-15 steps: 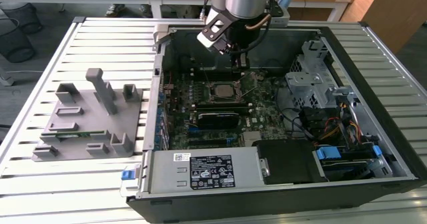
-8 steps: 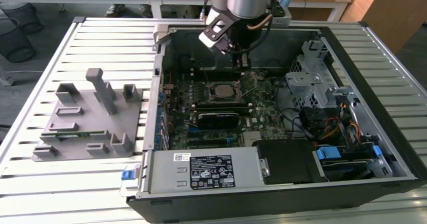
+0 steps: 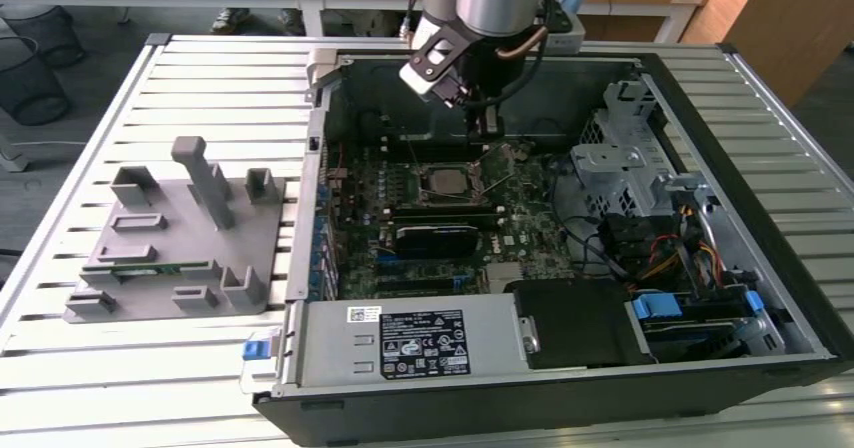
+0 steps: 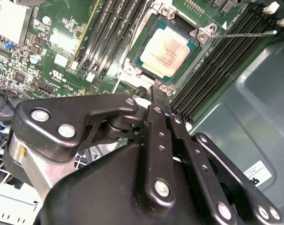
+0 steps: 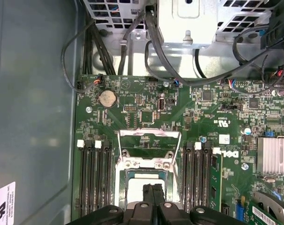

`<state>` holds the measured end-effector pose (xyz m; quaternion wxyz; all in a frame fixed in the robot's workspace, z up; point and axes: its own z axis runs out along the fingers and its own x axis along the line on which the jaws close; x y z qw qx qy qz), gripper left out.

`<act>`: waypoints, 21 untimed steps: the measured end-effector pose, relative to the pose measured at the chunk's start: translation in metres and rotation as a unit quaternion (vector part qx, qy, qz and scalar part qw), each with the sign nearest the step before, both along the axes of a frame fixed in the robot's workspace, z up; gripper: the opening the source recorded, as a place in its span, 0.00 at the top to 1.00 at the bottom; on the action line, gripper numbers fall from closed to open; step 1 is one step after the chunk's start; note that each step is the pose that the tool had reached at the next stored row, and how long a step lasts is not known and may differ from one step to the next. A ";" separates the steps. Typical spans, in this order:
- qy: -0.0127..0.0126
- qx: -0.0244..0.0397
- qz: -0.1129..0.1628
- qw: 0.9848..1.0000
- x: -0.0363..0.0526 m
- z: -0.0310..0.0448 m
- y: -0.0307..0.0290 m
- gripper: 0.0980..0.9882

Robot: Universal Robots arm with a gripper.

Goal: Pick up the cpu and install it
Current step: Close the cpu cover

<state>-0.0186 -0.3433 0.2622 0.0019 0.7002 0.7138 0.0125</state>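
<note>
The cpu (image 4: pixel 166 51) lies flat and square in the motherboard socket (image 4: pixel 204 35), a little above the centre of the exterior view, so pick-up and placement appear complete. The socket's load plate (image 5: pixel 150 135) stands hinged open and its lever (image 4: pixel 245 33) appears released, so clamping is judged outstanding. The end effector (image 4: pixel 160 91) hangs just beside the socket, clenched on nothing.

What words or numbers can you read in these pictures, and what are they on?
Power supply label: print too small to read.
Case wall sticker: print too small to read.
cpu top: faint marks, unreadable.
Motherboard: "DELL".
</note>
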 end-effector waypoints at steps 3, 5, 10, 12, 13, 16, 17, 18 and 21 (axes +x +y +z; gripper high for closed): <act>0.000 0.000 0.000 1.000 0.0000 0.0031 0.0000 0.99; 0.000 0.000 0.000 1.000 0.0000 0.0057 0.0000 0.99; 0.000 0.000 0.000 1.000 0.0004 0.0077 0.0000 0.99; 0.000 0.000 0.000 1.000 0.0006 0.0080 0.0000 0.99; 0.000 0.000 0.000 1.000 0.0007 0.0080 0.0000 0.99; 0.000 0.000 0.000 1.000 0.0014 0.0083 0.0000 0.99; 0.000 0.000 0.000 1.000 0.0017 0.0083 0.0000 0.99; 0.000 0.000 0.000 1.000 0.0021 0.0083 0.0000 0.99; 0.000 0.000 0.000 1.000 0.0042 0.0084 0.0000 0.99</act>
